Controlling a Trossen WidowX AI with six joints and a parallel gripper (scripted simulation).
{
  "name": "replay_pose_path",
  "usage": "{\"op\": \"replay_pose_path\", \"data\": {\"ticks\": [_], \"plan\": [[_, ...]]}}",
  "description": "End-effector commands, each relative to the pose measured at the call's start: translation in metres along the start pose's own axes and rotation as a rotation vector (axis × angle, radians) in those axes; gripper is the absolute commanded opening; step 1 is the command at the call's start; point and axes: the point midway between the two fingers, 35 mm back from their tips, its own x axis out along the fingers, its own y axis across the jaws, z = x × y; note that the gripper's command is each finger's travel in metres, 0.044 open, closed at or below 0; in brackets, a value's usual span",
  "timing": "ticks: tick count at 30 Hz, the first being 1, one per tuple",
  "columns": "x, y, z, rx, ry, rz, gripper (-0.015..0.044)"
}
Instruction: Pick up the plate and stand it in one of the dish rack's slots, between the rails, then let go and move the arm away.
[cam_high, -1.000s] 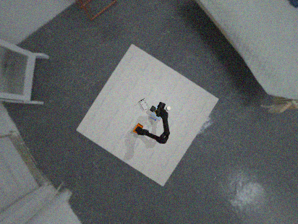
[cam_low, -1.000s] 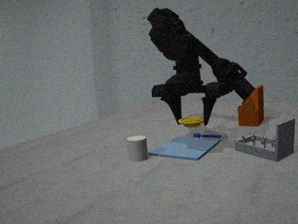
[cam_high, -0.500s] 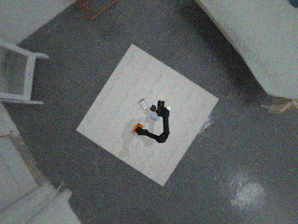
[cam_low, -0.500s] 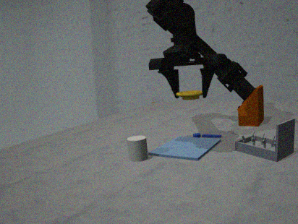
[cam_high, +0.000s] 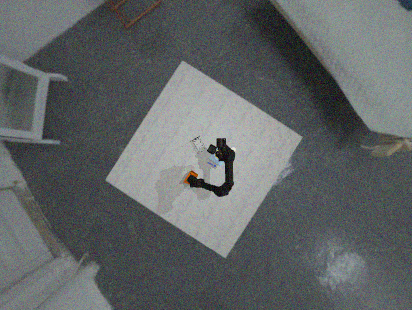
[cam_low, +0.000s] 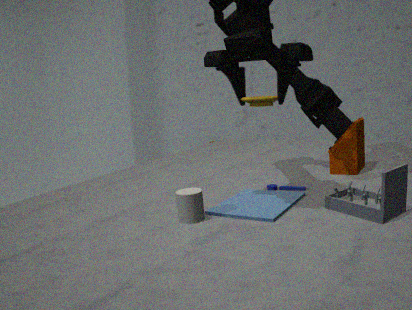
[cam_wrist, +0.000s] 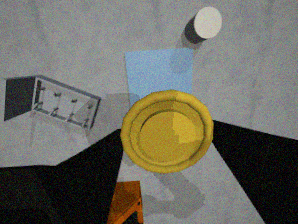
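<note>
The yellow plate (cam_low: 260, 100) (cam_wrist: 167, 135) is lying level between the fingertips of my gripper (cam_low: 262, 101), which is shut on its opposite edges. Gripper and plate hang high above the table, over the blue board's area. The grey dish rack (cam_low: 355, 206) (cam_wrist: 67, 102) stands on the table, to the right in the exterior view and at the left in the wrist view. It has a tall end panel and rows of short pegs. In the top view the rack (cam_high: 198, 144) is small, and the arm hides the plate.
A light blue board (cam_low: 257, 205) (cam_wrist: 159, 72) lies flat on the table beside the rack. A blue bar (cam_low: 292, 188) and a small blue piece (cam_low: 271, 187) lie behind it. A white cylinder (cam_low: 190, 206) (cam_wrist: 208, 22) stands at its other side. An orange wedge block (cam_low: 350, 152) (cam_wrist: 126, 200) is at the arm's base.
</note>
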Motion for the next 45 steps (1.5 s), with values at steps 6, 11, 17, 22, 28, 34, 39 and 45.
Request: {"op": "replay_pose_path", "data": {"ticks": [6,11,17,22,28,34,39,45], "plan": [[-0.004,0.040,-0.019,0.211,0.006,0.015,0.0000],[-0.004,0.068,-0.037,0.376,0.012,0.017,0.0000],[-0.003,0.086,-0.052,0.492,0.015,0.014,0.0000],[0.002,0.087,-0.053,0.465,0.039,0.030,0.0000],[0.020,0.092,-0.056,0.358,0.126,0.105,0.0000],[0.037,0.097,-0.059,0.252,0.192,0.197,0.0000],[0.050,0.102,-0.061,0.165,0.231,0.284,0.0000],[0.064,0.108,-0.063,0.064,0.255,0.397,0.0000]]}}
